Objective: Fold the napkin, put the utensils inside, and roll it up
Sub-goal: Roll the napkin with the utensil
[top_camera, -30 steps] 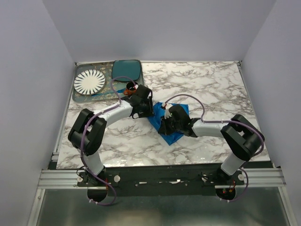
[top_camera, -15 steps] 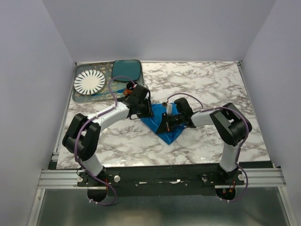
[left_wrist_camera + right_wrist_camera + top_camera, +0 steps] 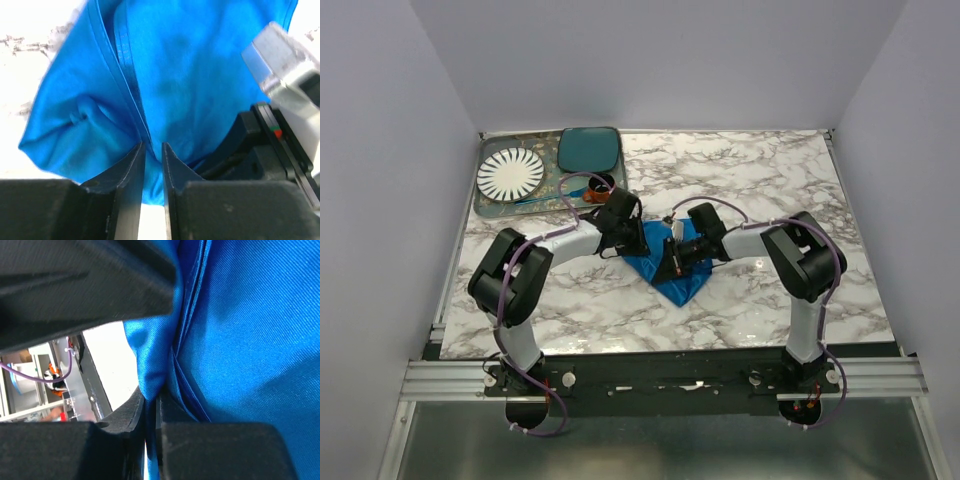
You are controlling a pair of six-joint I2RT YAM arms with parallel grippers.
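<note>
1. The left gripper (image 3: 153,162) holds its two dark fingers (image 3: 127,185) close together, with only a narrow slit between them. A hemmed fold of the bright blue soft cloth napkin (image 3: 195,75) runs down into that slit. I cannot tell whether the jaws actually clamp the fold.
2. Beyond these jaws the napkin spreads up and away, and a wrinkled bunch of it sits to their left.
3. Just right of the left jaws, the black body of the right gripper (image 3: 151,407) rests against the cloth.
4. The right gripper is clenched on the napkin. A pinched ridge of blue cloth rises from between its pressed-together jaws, and the rest of the cloth spreads to their right.
5. From above, the two grippers face each other, close together, over the far part of the napkin. It lies on the white-and-grey marble table (image 3: 770,180) with its point towards the arm bases.
6. Well beyond the left jaws stands a grey tray (image 3: 495,207) holding a round white plate with dark radial stripes (image 3: 510,173). A dark teal rounded-square plate (image 3: 590,148) is at the tray's right end.
</note>
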